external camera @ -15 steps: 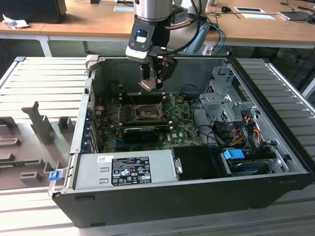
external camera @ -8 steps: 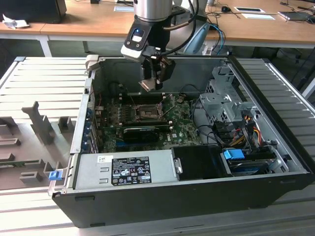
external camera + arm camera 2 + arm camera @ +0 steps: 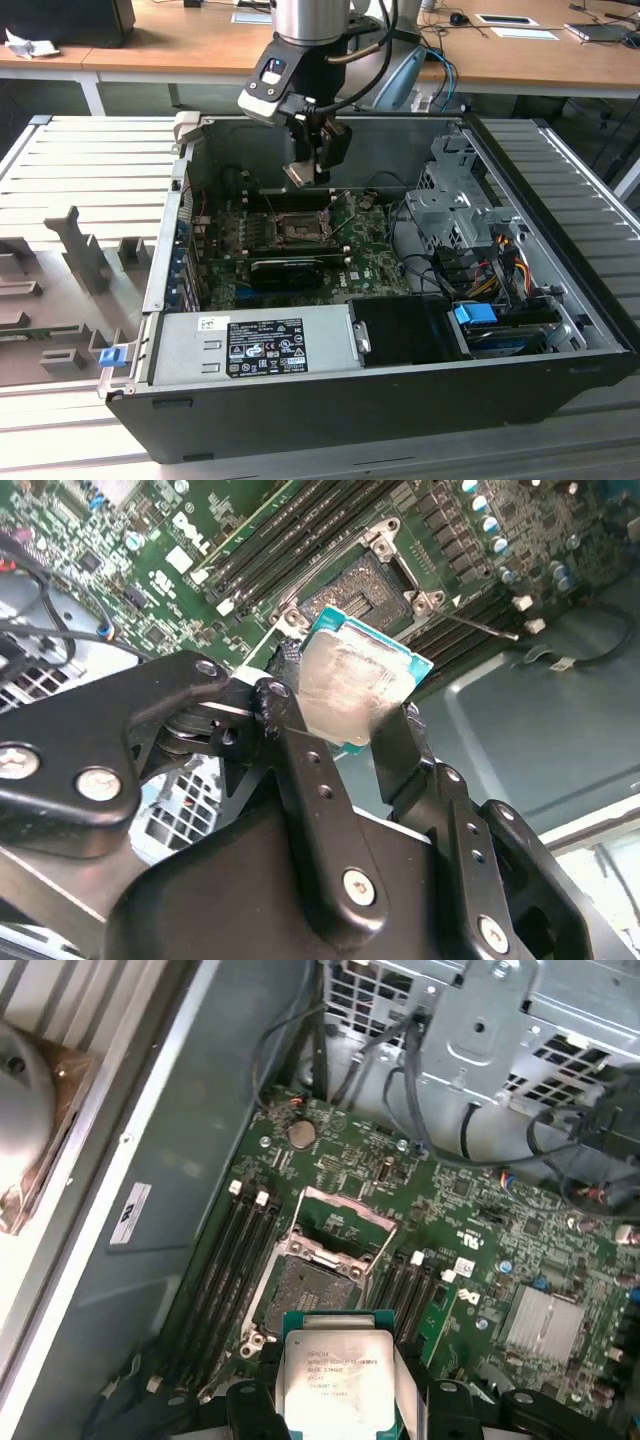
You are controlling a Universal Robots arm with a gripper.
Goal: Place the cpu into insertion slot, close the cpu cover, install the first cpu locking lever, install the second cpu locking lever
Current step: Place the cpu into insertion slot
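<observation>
Hovering over insertion slot (image 3: 305, 1295), gripper (image 3: 345, 718) clasping cpu (image 3: 335, 1375)

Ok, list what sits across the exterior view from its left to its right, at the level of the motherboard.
grey upright fixture → insertion slot → metal drive cage → coloured wires
</observation>
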